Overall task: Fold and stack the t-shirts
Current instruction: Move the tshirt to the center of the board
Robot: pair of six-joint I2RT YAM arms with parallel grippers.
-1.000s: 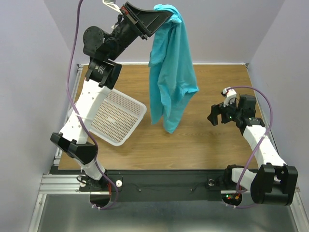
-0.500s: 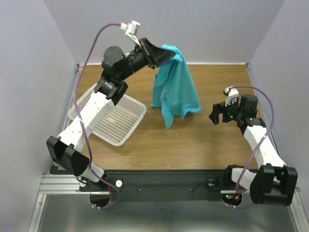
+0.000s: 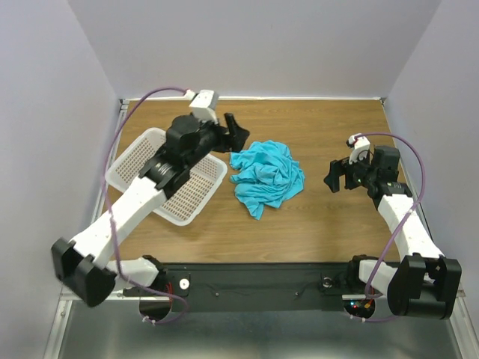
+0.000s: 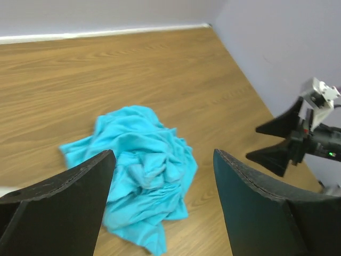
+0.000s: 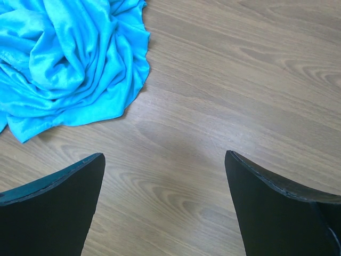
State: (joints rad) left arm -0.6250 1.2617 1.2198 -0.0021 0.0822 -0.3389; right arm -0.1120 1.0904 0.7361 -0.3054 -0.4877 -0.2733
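Lilac walls closed in a wood-grain desk (image 3: 314,224). Near its middle the turquoise t-shirt (image 3: 266,176) lay crumpled in a loose, unfolded heap, just beside the right corner of the white mesh basket (image 3: 198,191); whether the two touched could not be told. The left arm (image 3: 135,206) reached across the basket, and the left jaws stood spread wide by the far-left edge of the heap, gripping nothing. The right arm (image 3: 400,221) held the right jaws over bare wood to the right of the shirt, clear of it, likewise wide apart and empty.
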